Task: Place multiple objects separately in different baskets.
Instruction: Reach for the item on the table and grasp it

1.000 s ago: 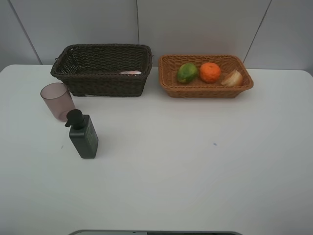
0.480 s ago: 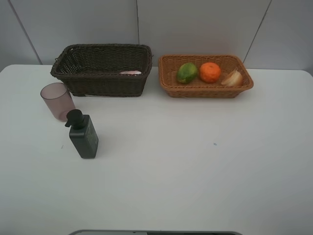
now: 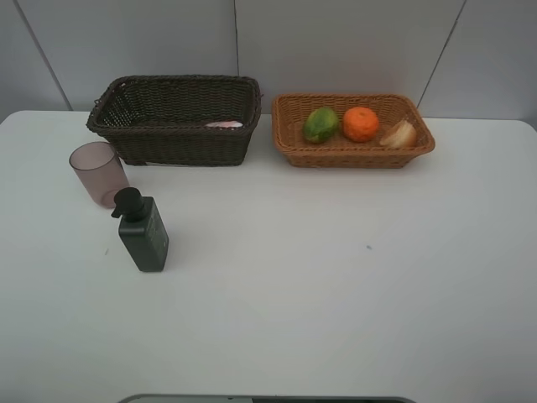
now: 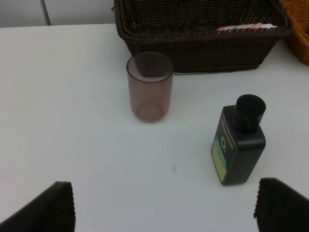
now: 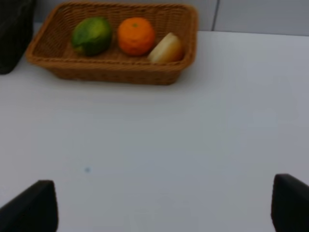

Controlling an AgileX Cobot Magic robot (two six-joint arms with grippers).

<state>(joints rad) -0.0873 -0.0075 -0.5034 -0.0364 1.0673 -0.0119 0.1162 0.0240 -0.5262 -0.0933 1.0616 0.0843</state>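
Note:
The dark brown basket (image 3: 176,134) stands at the back left, with the pink bottle (image 3: 224,124) lying inside; it also shows in the left wrist view (image 4: 246,28). The tan basket (image 3: 352,153) at the back right holds the green fruit (image 3: 320,124), the orange (image 3: 361,123) and the red-yellow fruit (image 3: 399,133). The mauve cup (image 3: 98,174) and the dark grey pump bottle (image 3: 142,230) stand on the table, left of centre. My left gripper (image 4: 161,208) is open, well short of the cup (image 4: 149,87) and the pump bottle (image 4: 239,140). My right gripper (image 5: 164,205) is open over bare table.
The white table (image 3: 336,277) spreads wide in front of the baskets. A grey panelled wall (image 3: 336,42) stands behind them. A small dark speck (image 3: 368,247) marks the table at the right of centre.

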